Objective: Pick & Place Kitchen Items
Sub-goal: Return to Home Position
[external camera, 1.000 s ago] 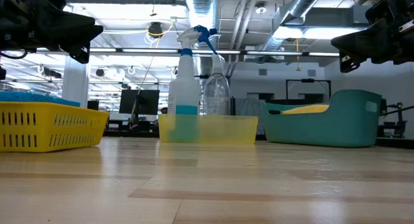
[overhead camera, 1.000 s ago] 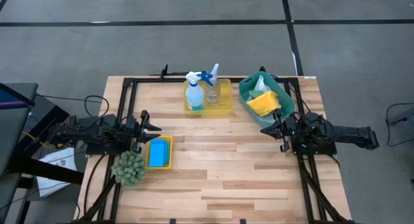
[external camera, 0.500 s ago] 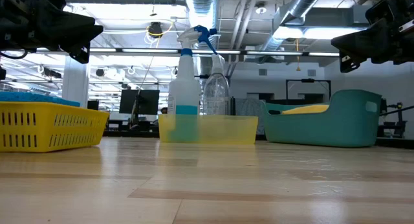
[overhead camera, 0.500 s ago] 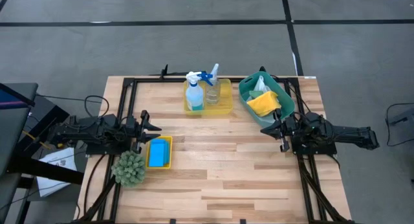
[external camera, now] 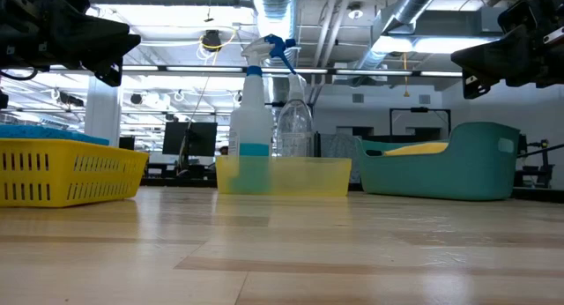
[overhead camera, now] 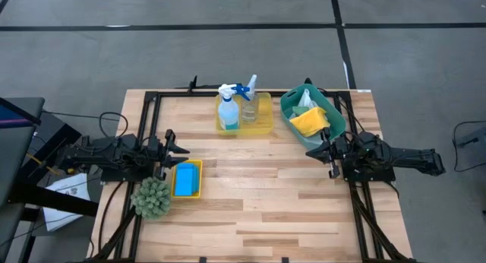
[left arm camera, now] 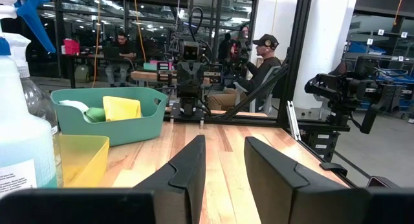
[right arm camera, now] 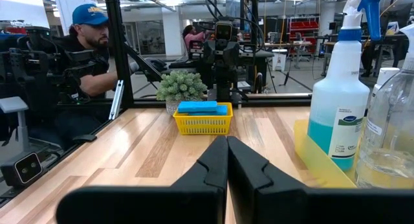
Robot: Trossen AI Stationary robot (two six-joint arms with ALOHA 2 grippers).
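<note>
A blue-liquid spray bottle and a clear bottle stand upright in a yellow tray at the table's far middle. Yellow, white and green cloths lie in a teal bin at the far right. A blue sponge lies in a small yellow basket at the left. My left gripper is open and empty, just beyond the basket. My right gripper is shut and empty, near the bin's near end. Both hover above the table.
A spiky green ball sits on the table beside the basket, at the left edge. A black frame runs along the table's far and side edges. Bare wood spans the middle and near part. People sit in the room beyond the table.
</note>
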